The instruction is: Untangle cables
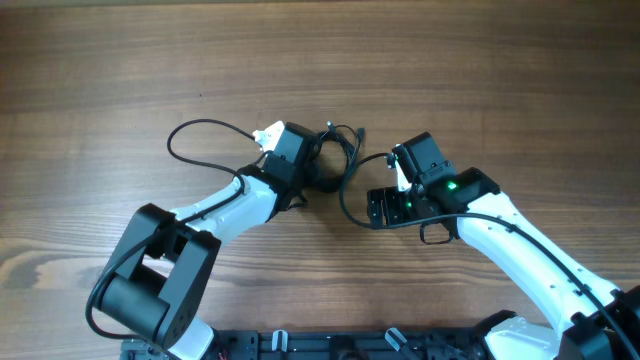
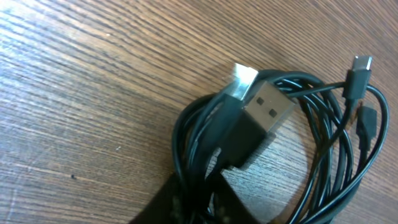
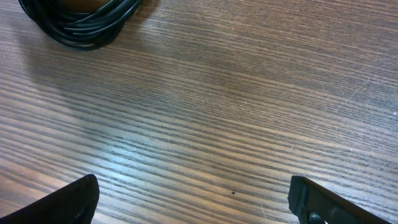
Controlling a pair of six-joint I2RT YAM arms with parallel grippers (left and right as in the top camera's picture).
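The cables (image 1: 338, 150) are thin black wires wound in a small bundle at the table's middle. In the left wrist view the bundle (image 2: 193, 140) shows a silvery USB plug (image 2: 264, 112) lying across it and two small plug tips (image 2: 360, 65) at the right. My left gripper (image 2: 214, 199) is shut on several strands at the bundle's near side; in the overhead view it (image 1: 318, 178) sits on the bundle's left. My right gripper (image 1: 373, 208) is open and empty just right of the bundle, its fingers (image 3: 193, 199) wide apart over bare wood, with the coil (image 3: 81, 34) at the far left.
A thicker black lead (image 1: 190, 135) loops out from the left arm's white camera unit (image 1: 270, 132). Another lead (image 1: 346, 200) curves from the right arm's camera unit past the right gripper. The table (image 1: 480, 70) is brown wood.
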